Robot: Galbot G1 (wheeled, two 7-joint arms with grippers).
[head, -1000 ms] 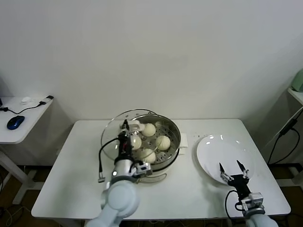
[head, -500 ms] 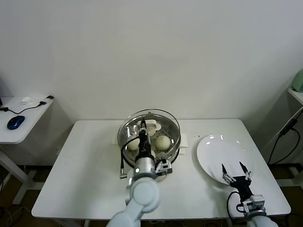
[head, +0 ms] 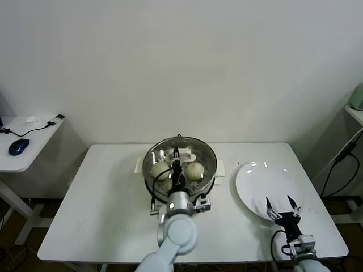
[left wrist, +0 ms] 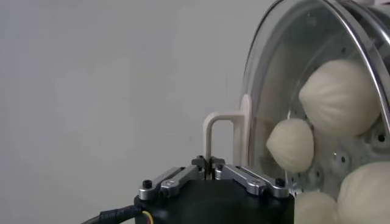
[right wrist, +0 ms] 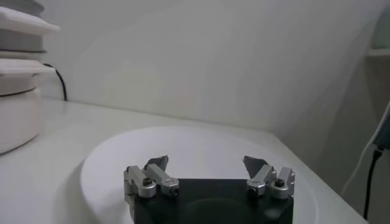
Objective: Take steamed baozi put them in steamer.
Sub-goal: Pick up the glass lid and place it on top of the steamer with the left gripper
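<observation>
The left gripper [left wrist: 211, 163] had its jaws clamped on the glass lid's handle [left wrist: 220, 135], holding the lid [head: 179, 154] over the steamer [head: 211, 175] to cover the baozi [head: 194, 171] inside. Beside the steamer, the right gripper [head: 283, 205] waited over the plate [head: 266, 177], jaws apart.

The steamer [head: 180, 161], at the centre of the head view, is polished steel, bright and mirror-like on its wall, with a perforated metal tray inside. Over it sits a clear glass lid [left wrist: 317, 91] with a thin steel rim and a smooth, matt white handle [left wrist: 228, 137], plastic as far as I can tell. The steamed baozi [left wrist: 340, 97] look soft and matt, faintly ridged like dough. The left gripper [left wrist: 211, 173] has brushed silver metal links on a black matt body. At right, the plate [head: 271, 184] is glossy white, and the counter [head: 102, 209] is a smooth, matt white.
</observation>
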